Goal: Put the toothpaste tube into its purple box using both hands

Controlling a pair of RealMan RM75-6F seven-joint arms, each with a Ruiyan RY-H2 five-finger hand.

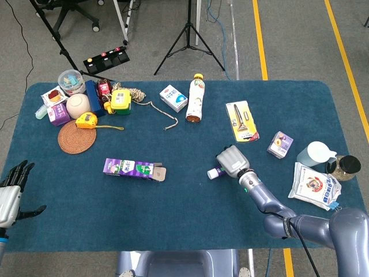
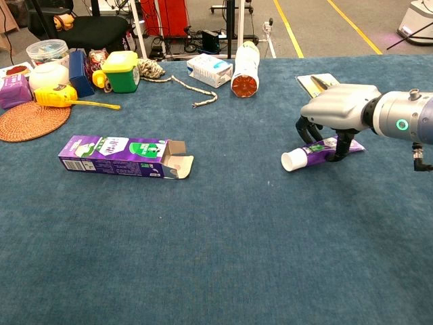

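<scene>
The toothpaste tube (image 2: 306, 155) lies on the blue cloth right of centre, its white cap (image 1: 213, 172) pointing left. My right hand (image 2: 338, 108) sits over the tube's middle. Its fingers curl down behind the tube and its thumb presses the near side, so it grips the tube, which still rests on the table. From the head view only the cap end shows beside the right hand (image 1: 232, 161). The purple box (image 2: 115, 147) lies flat to the left, with its open flap end facing right (image 1: 159, 172). At the table's left front edge, my left hand (image 1: 8, 190) has its fingers spread and holds nothing.
A lying bottle (image 1: 196, 99), a small carton (image 1: 173, 97) and a rope (image 1: 155, 108) are at the back. A razor pack (image 1: 242, 120) and a small purple carton (image 1: 280, 144) lie right. A woven mat (image 1: 76, 137), a tape measure and jars crowd the back left.
</scene>
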